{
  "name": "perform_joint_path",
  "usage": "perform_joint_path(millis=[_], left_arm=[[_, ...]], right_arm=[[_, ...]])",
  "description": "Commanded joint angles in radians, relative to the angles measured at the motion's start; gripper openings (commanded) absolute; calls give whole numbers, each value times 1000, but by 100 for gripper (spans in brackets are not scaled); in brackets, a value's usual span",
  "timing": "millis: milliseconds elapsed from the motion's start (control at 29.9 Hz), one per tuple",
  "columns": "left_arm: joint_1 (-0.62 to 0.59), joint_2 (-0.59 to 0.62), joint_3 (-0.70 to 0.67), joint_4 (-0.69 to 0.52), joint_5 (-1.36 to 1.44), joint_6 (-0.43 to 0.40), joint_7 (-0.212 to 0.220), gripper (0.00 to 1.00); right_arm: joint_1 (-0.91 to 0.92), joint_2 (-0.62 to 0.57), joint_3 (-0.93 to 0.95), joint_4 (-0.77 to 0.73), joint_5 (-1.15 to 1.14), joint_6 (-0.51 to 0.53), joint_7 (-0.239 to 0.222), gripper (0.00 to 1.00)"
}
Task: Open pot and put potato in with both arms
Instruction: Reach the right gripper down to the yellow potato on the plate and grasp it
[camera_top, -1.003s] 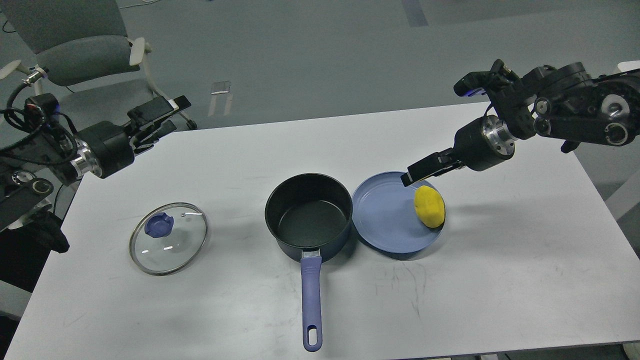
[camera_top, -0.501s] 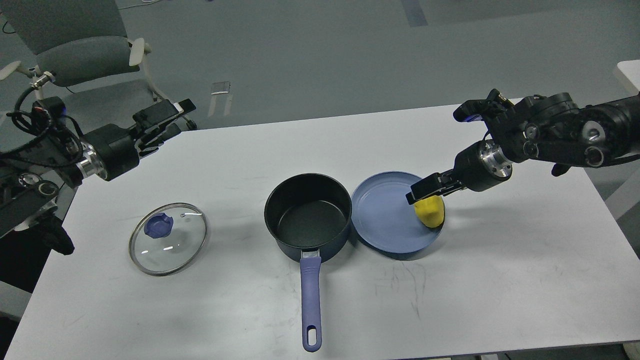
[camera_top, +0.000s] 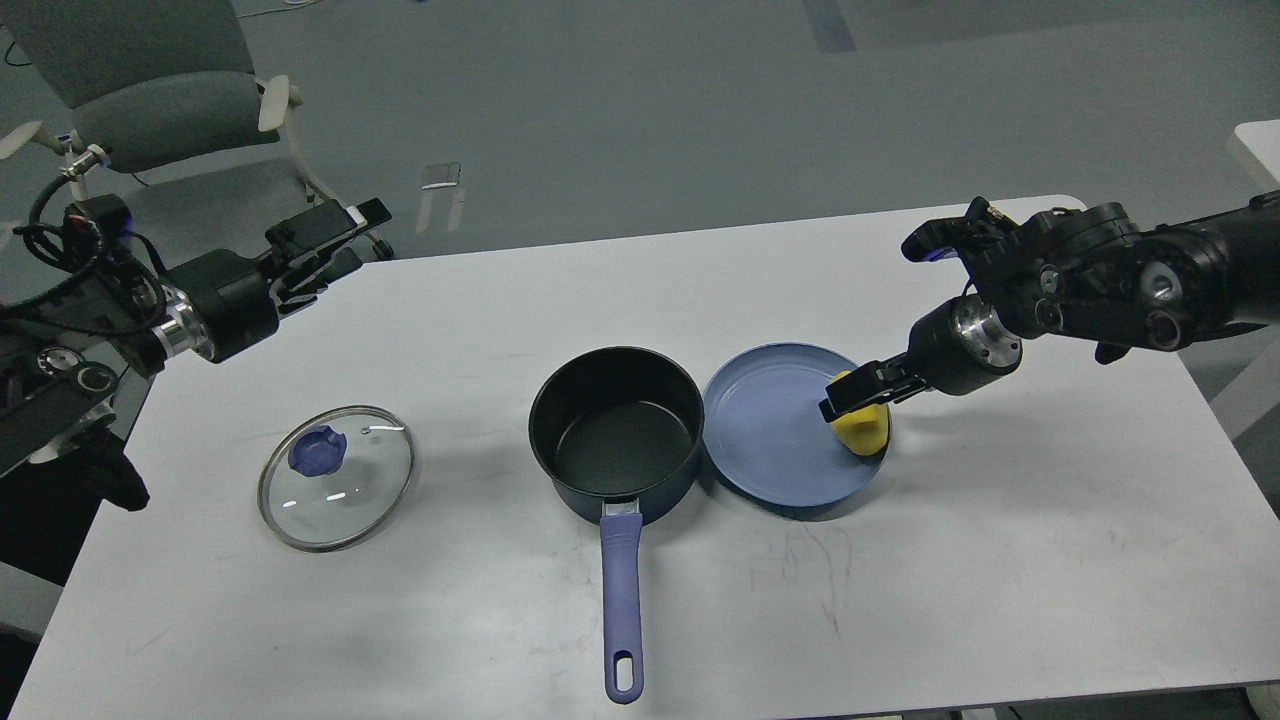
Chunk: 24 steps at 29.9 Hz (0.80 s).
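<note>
The dark pot (camera_top: 617, 430) with a blue handle stands open at the table's middle. Its glass lid (camera_top: 337, 477) with a blue knob lies flat on the table to the left. The yellow potato (camera_top: 866, 428) lies on the right side of a blue plate (camera_top: 770, 440) next to the pot. My right gripper (camera_top: 852, 396) is down at the potato's top, its fingers either side of it, and the potato still rests on the plate. My left gripper (camera_top: 343, 240) is open and empty, held above the table's far left corner, away from the lid.
The white table (camera_top: 1000, 560) has bare room at the front and on the right. A grey chair (camera_top: 150, 110) stands behind the far left corner. The pot's handle (camera_top: 622, 600) points toward the front edge.
My right gripper has come down and forward from above the plate's far rim onto the potato. My left arm has shifted slightly. Pot, lid and plate have not moved.
</note>
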Motion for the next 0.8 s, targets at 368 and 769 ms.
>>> perform_joint_path(millis=[368, 769], left_arm=[[0, 3, 1, 2, -3, 0, 0, 98], [2, 11, 5, 2, -3, 0, 0, 98]], right_arm=[[-11, 0, -2, 0, 0, 0, 0, 74], [4, 0, 0, 1, 3, 0, -3, 40]])
